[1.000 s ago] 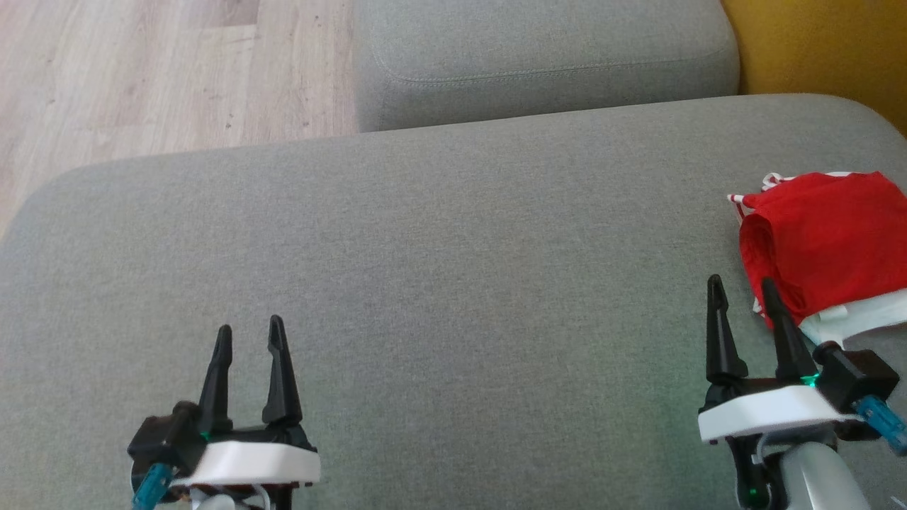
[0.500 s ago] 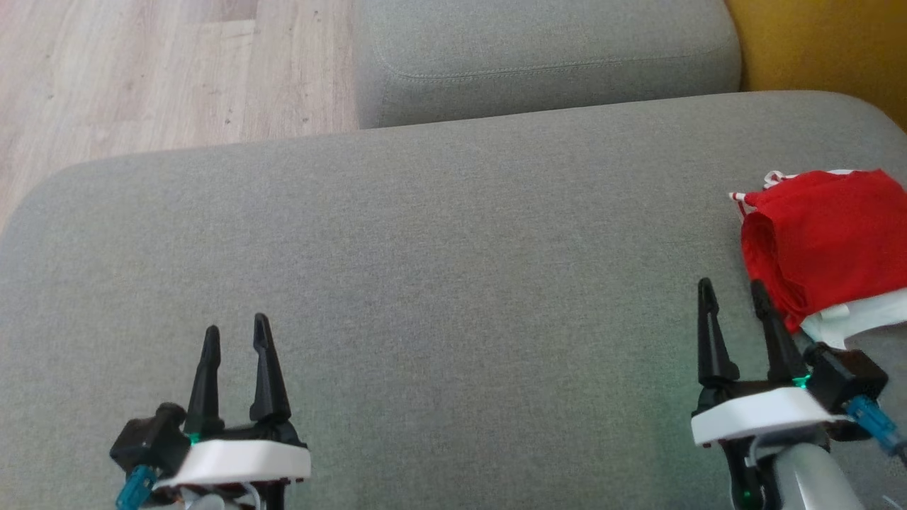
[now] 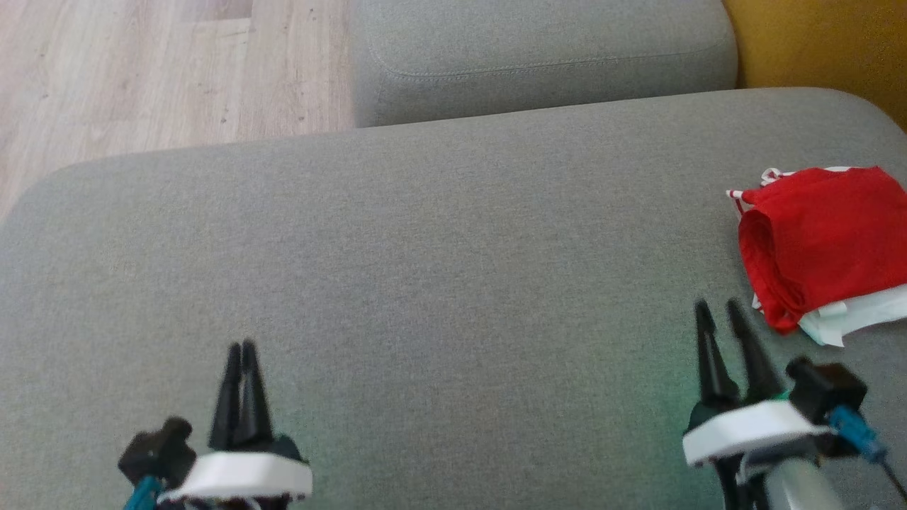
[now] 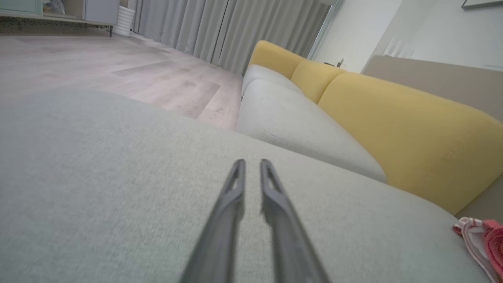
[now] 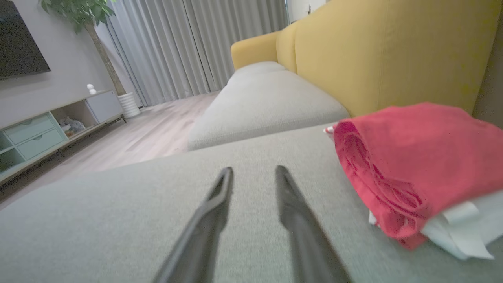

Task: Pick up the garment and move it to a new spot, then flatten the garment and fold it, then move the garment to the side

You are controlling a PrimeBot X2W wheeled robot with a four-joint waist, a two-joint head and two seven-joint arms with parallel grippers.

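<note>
The garment (image 3: 825,237) is a folded red bundle with white cloth under it, lying near the right edge of the grey cushion (image 3: 453,234). It also shows in the right wrist view as the garment (image 5: 412,157), and at the far right of the left wrist view (image 4: 489,239). My right gripper (image 3: 717,306) hovers just left of it, apart from it, its fingers narrowly open and empty (image 5: 254,169). My left gripper (image 3: 241,347) is at the lower left over bare cushion. Its fingers are almost together with a thin gap (image 4: 251,162) and hold nothing.
A second grey seat cushion (image 3: 538,57) lies beyond the far edge. A yellow backrest (image 3: 815,42) runs along the right. Wooden floor (image 3: 142,71) is at the upper left, past the cushion's rounded corner.
Both grippers have narrowed their fingers, the left almost to touching. Both have drawn back toward the near edge. The garment lies where it was.
</note>
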